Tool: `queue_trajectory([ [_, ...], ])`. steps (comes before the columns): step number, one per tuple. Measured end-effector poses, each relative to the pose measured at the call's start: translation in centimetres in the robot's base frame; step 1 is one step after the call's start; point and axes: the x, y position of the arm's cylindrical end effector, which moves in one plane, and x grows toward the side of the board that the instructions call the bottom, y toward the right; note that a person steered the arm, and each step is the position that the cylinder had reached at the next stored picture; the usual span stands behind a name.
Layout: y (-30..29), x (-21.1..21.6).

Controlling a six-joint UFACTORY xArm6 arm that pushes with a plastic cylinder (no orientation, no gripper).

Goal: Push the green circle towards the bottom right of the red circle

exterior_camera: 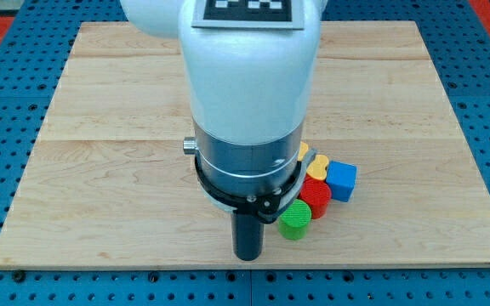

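Observation:
The green circle (294, 221) lies near the board's bottom edge, just right of my rod. The red circle (316, 198) sits directly up and right of it, touching or nearly touching it. My tip (247, 254) rests on the board to the left of the green circle and slightly below it, a short gap apart. The arm's white and grey body hides the board's middle and part of the block cluster.
A blue cube (342, 180) lies right of the red circle. A yellow block (317, 163) sits above the red circle, with another yellow piece (304, 150) half hidden by the arm. The wooden board (100, 170) ends just below my tip.

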Motion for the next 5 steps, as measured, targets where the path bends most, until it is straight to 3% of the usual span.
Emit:
queue_trajectory([
  [3, 0.8, -0.8],
  [5, 15.4, -1.3],
])
